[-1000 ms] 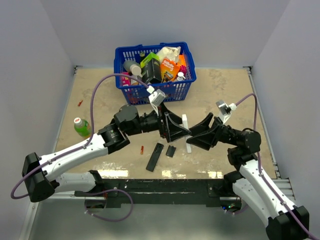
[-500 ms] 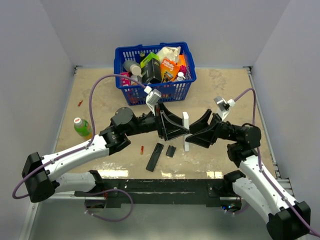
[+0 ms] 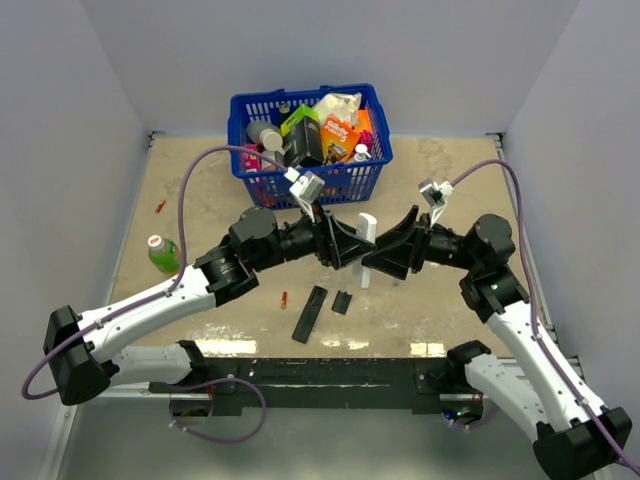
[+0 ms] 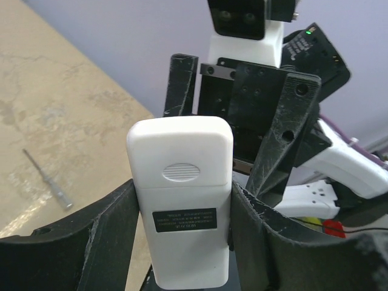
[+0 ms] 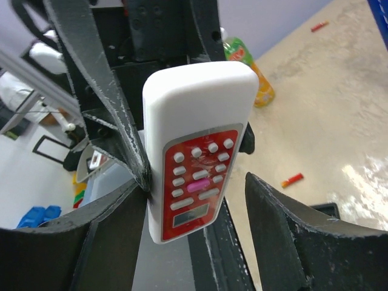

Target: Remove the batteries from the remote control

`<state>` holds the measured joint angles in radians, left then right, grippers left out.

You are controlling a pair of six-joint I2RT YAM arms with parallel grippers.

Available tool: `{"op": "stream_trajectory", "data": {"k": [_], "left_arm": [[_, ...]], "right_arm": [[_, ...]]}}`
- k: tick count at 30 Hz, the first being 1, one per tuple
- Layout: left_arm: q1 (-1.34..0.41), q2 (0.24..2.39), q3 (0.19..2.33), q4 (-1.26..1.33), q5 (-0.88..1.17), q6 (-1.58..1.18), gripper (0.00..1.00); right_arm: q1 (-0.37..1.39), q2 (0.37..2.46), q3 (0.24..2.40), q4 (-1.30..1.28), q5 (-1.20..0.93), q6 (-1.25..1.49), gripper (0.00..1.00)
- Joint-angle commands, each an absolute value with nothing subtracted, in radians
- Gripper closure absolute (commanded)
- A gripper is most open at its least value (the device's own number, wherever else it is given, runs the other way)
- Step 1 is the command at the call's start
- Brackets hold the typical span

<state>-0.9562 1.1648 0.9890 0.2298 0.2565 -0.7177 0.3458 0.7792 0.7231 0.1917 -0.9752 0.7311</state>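
Observation:
A white remote control (image 3: 365,250) hangs upright in the air between both arms. In the left wrist view its back (image 4: 180,200) shows a closed cover with a ribbed thumb patch. My left gripper (image 3: 350,246) (image 4: 182,194) is shut on its two long sides. In the right wrist view its red button face (image 5: 197,176) shows. My right gripper (image 3: 388,254) (image 5: 197,182) is open around it, one finger against an edge and a gap at the other. A small red battery (image 3: 284,299) (image 5: 292,179) lies on the table, another (image 3: 160,207) at far left.
A black remote (image 3: 310,313) and a small black cover plate (image 3: 342,302) lie under the arms. A blue basket (image 3: 372,170) full of items stands at the back. A green bottle (image 3: 165,254) stands at left. A thin tool (image 4: 48,180) lies on the table.
My left gripper closed on the white remote. Both arms carried it a little back toward the basket. My right gripper's jaws have widened off it.

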Motion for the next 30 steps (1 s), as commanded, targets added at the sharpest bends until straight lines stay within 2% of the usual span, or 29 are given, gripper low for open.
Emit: {"op": "stream_trajectory", "data": {"k": [1, 10, 19, 25, 30], "left_arm": [[-0.971, 1.155, 1.029, 0.184, 0.164, -0.693, 1.0], [-0.971, 1.197, 1.08, 0.006, -0.023, -0.739, 1.0], [-0.971, 1.232, 1.118, -0.139, -0.167, -0.791, 1.0], [-0.971, 1.253, 1.123, -0.164, -0.205, -0.822, 1.0], [-0.971, 1.241, 1.101, -0.15, -0.212, -0.856, 1.0]], "right_arm": [[0.339, 0.79, 0.747, 0.052, -0.874, 0.624, 0.34], [0.368, 0.799, 0.732, 0.022, -0.761, 0.615, 0.37], [0.494, 0.856, 0.733, -0.043, -0.548, 0.617, 0.42], [0.563, 0.9, 0.732, -0.043, -0.428, 0.644, 0.44], [0.6, 0.919, 0.69, -0.005, -0.385, 0.686, 0.51]]}}
